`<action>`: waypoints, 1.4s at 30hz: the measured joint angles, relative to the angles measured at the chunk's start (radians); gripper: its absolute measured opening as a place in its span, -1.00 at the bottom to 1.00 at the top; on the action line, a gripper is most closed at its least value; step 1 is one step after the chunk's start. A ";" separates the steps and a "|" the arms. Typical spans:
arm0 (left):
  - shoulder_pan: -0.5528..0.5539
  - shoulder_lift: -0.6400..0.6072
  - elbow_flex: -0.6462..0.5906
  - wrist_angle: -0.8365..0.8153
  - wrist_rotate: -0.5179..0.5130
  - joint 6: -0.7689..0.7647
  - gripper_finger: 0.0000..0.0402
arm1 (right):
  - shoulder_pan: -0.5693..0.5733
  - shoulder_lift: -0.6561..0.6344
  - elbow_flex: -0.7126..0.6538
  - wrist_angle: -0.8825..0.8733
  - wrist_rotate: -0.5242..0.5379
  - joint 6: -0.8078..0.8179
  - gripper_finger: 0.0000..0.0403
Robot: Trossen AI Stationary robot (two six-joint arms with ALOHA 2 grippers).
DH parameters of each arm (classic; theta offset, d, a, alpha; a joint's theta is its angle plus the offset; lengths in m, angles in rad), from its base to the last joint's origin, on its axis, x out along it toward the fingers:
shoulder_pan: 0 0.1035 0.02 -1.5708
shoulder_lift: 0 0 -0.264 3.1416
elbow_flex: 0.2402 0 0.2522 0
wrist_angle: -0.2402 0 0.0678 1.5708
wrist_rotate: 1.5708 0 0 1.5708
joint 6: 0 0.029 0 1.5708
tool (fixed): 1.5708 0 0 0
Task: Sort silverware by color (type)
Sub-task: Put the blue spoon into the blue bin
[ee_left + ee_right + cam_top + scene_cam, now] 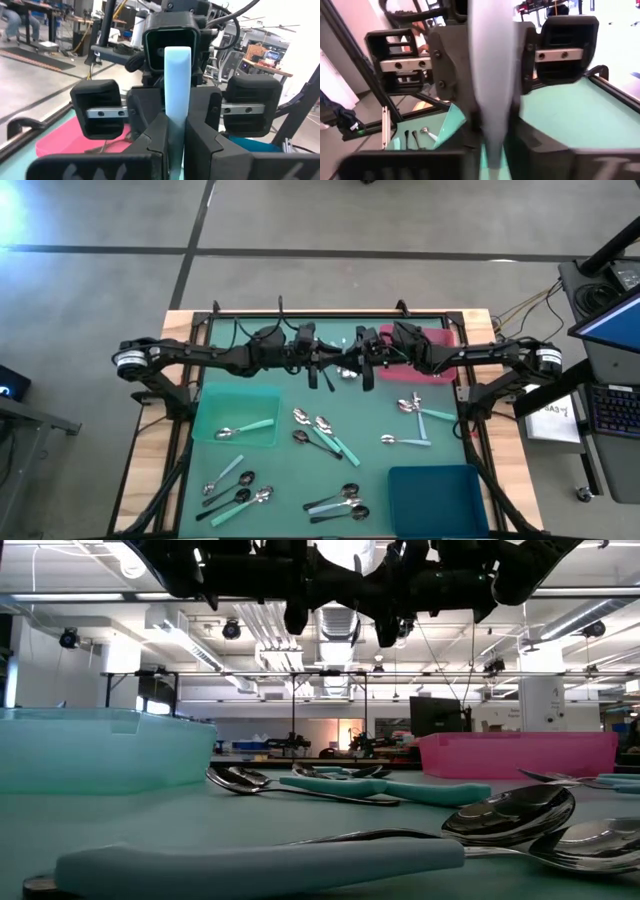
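Mid-frame above the worktop, both pincers—left pincer, right pincer—clamp 1 pale blue spoon; if either releases unevenly, it could drop.

The spoons have glossy, mirror-bright metal bowls and matt plastic-looking handles. The pale blue handle looks smooth and matt. The teal bin and pink bin look like translucent plastic. The surface is smooth, matt green with a bare wood edge.
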 joint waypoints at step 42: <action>-0.205 -0.213 -0.003 -0.990 0.010 -0.142 -0.39 | 0.709 -0.354 0.001 -0.824 0.129 0.724 -0.89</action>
